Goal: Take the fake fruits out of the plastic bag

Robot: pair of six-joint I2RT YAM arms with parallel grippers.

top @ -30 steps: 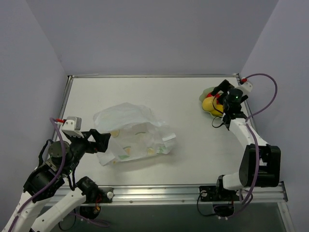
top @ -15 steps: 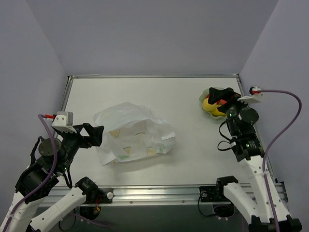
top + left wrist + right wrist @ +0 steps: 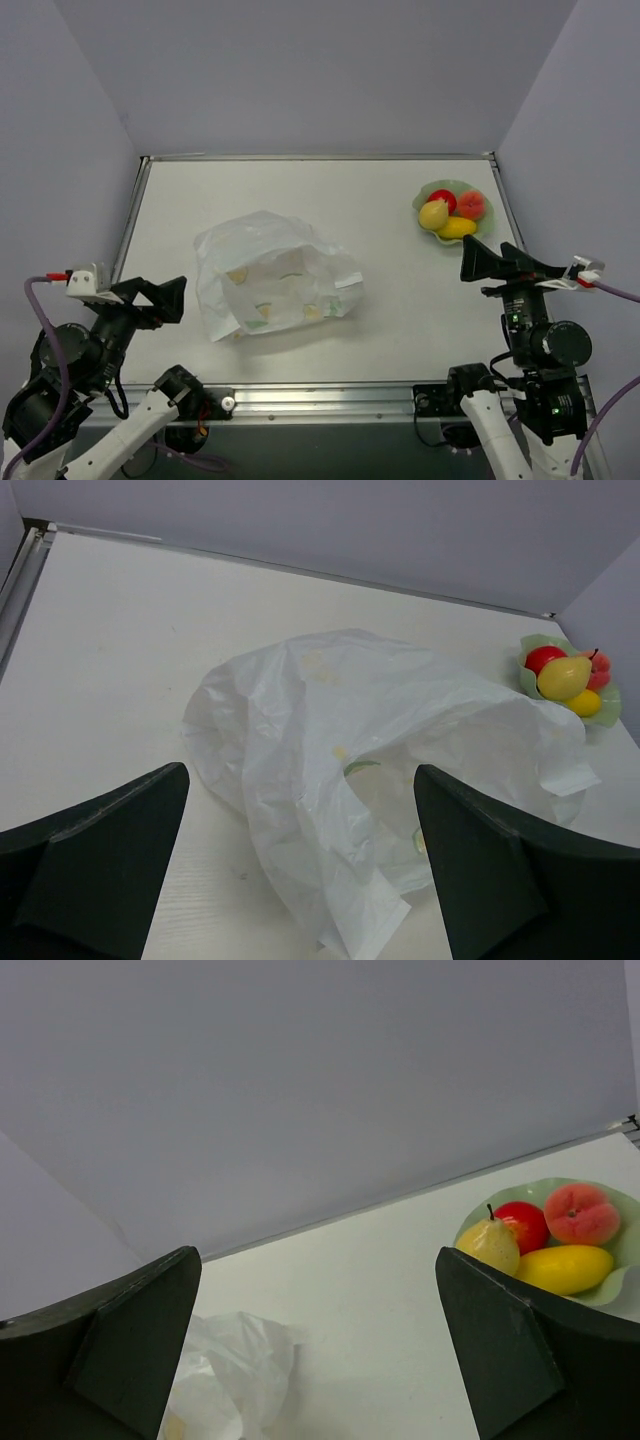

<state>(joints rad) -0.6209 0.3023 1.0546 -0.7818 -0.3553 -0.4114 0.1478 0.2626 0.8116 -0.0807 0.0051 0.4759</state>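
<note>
The plastic bag [image 3: 275,275] lies crumpled and slack at the table's middle left, with only faint yellow-green marks showing through it. The red apple [image 3: 443,200], peach [image 3: 471,204], yellow pear [image 3: 433,215] and yellow oval fruit [image 3: 456,228] sit in a pale green dish [image 3: 432,188] at the far right. My left gripper [image 3: 176,298] is open and empty, apart from the bag's near left side [image 3: 380,740]. My right gripper [image 3: 470,262] is open and empty, nearer than the dish. The right wrist view shows the pear [image 3: 490,1245], apple [image 3: 523,1225], peach [image 3: 582,1212] and oval fruit [image 3: 565,1268].
Grey walls close in the table on the left, back and right. A metal rail [image 3: 330,397] runs along the near edge between the arm bases. The dish [image 3: 527,680] also shows far right in the left wrist view.
My right arm has drawn back toward the near edge. My right gripper has left the dish and uncovered the fruits. My left gripper has pulled away from the bag.
</note>
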